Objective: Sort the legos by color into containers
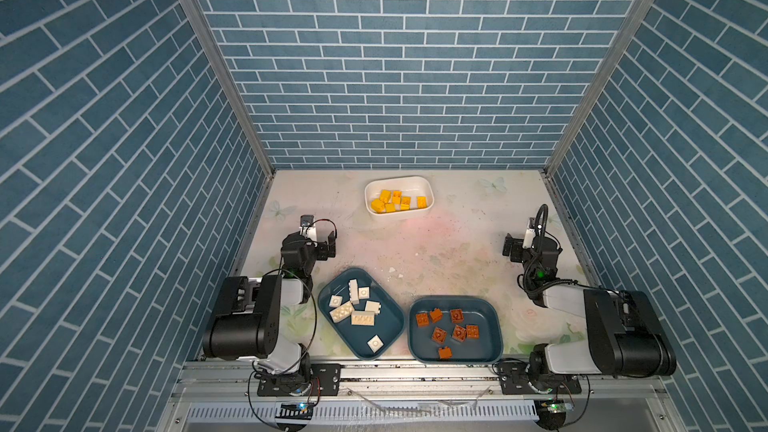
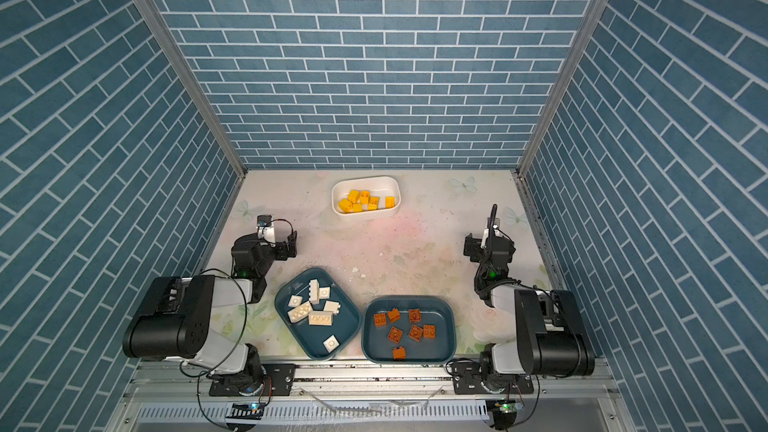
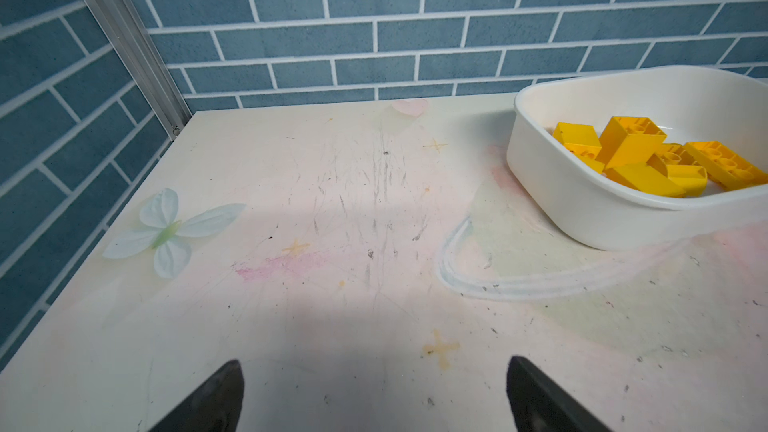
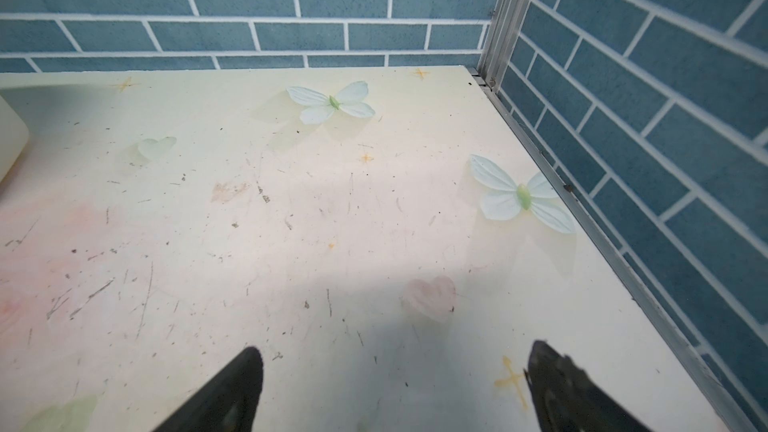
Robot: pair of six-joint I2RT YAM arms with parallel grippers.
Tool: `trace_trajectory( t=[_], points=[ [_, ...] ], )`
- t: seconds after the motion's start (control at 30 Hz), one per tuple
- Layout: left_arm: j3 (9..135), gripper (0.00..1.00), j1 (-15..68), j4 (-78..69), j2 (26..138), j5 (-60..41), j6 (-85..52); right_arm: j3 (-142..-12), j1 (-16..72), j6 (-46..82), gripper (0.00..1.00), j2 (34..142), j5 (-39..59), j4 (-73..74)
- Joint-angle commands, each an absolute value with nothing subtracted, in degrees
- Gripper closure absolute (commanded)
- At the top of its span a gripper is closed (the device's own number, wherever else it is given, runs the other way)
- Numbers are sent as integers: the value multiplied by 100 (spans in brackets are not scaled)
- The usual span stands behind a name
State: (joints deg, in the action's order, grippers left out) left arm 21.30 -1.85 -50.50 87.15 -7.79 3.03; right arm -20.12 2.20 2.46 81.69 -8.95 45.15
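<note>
Bricks all look binned from what I can see. Nearest the front edge are two dark teal rounded plastic tubs. The left teal tub [image 1: 388, 320] sits diagonal, long axis running far-left to near-right, and holds the white-cream studded bricks [image 1: 361, 319]. The right teal tub [image 1: 484, 334] lies square, long axis left-right, and holds the brown-orange studded bricks [image 1: 459, 332].

A bit farther out there are a couple of tiny white crumbs [image 1: 395, 273] on the pale floral tabletop [image 1: 436, 251], not legos. Farther again, the left gripper [image 3: 374, 369] and right gripper [image 4: 395, 349] both hang over bare table, jaws spread wide, nothing between them. Both face the far end, so the teal tubs lie behind them on the near side.

At the far end is the smaller white plastic tub [image 1: 430, 195] with the yellow bricks [image 1: 392, 201]. It's far-right of the left gripper and far-left of the right one, and the left arm looks nearer. Can't spot a loose brick anywhere, so my guess is no pick is left to line up
</note>
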Motion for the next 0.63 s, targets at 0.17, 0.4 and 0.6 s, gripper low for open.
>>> trace_trajectory(
  t=[0.17, 0.4, 0.6],
  points=[
    [2158, 0, -182, -5090, 8771, -874, 378, -1977, 0, 176, 2, 8727, -607, 5423],
    [2171, 0, -178, -5085, 8769, -865, 382, -2171, -161, 271, 1, 8822, -352, 5111],
    [2164, 0, -176, -5080, 8762, -877, 379, -2208, -243, 362, 1, 8807, -320, 5030]
  ],
)
